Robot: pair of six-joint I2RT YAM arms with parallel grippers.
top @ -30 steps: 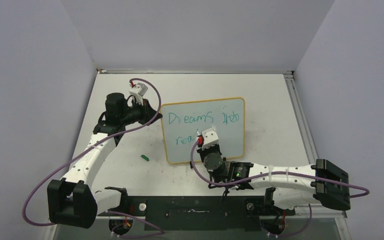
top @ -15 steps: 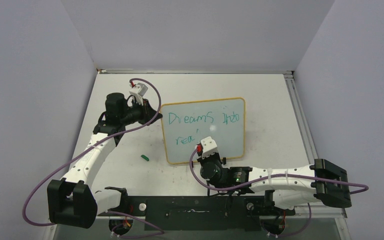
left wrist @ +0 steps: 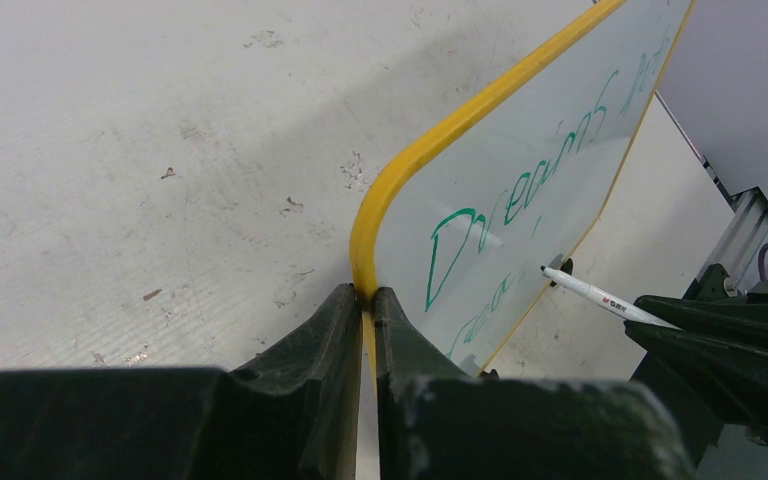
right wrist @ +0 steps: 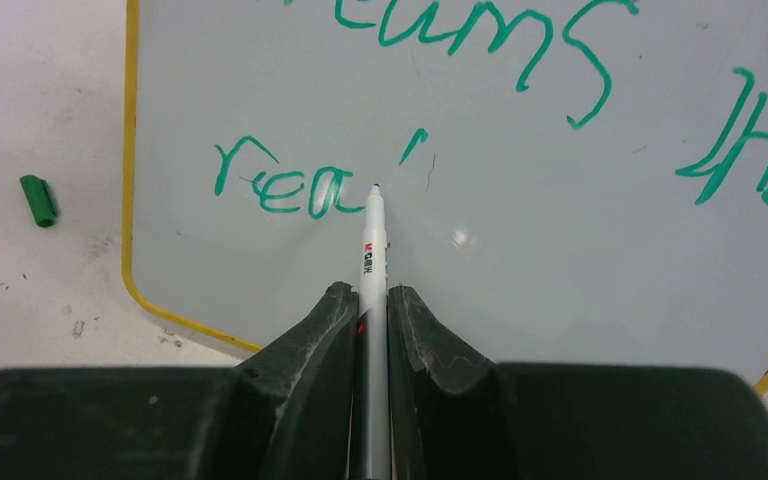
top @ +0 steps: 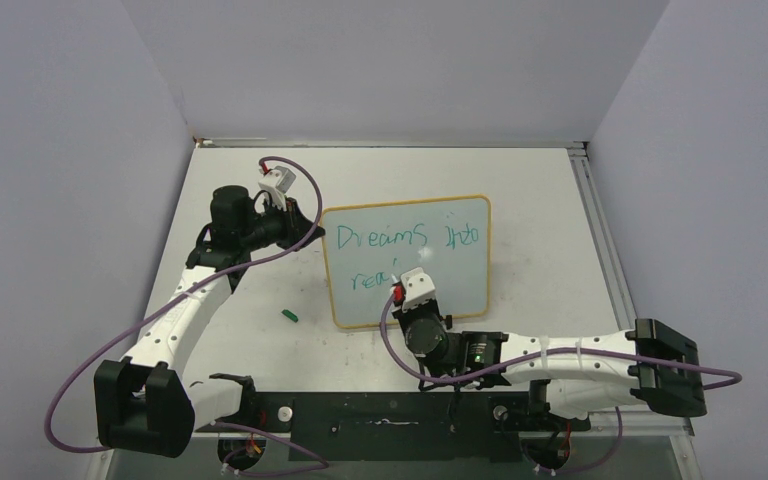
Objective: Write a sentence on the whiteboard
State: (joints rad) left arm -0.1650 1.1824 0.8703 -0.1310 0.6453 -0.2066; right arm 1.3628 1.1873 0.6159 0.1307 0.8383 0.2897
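Right pincer: the right pincer point(right wrist: 368, 300), nearest the arm bases, is clamped on a slim white marker pen point(right wrist: 373, 245). The barrel runs straight out between its jaws.
Pen tip: just ahead of that pincer, at the face of the rectangular white whiteboard point(right wrist: 580, 270) with a thin yellow frame. I cannot tell whether it presses or hangs just off.
Task thing: the green handwritten sentence point(right wrist: 282, 192) lies ahead of the right pincer in two lines. "rea" sits just left of the tip, a short stroke just beyond it, and "Dreams into" farther ahead.
Step in hand: by my judgement, writing the remaining letters of "reality", well past halfway.
Doing it well: use light, even pressure. Start the next letter just right of the "a" on the same baseline, then travel rightward, away from fresh ink. The bare board on that side leaves room.
Risk: a hard push could shift the board in the other grip, and dragging could smear.
Cap: a small green pen cap point(right wrist: 37, 200) lies on the white table point(right wrist: 20, 80), left of the right pincer and apart from the board's edge.
Left pincer: farthest off, the left pincer point(left wrist: 364, 300) is closed on the yellow frame beside the board's rounded corner, steadying it.
Containers: none show in any view, so there are no contents to report.
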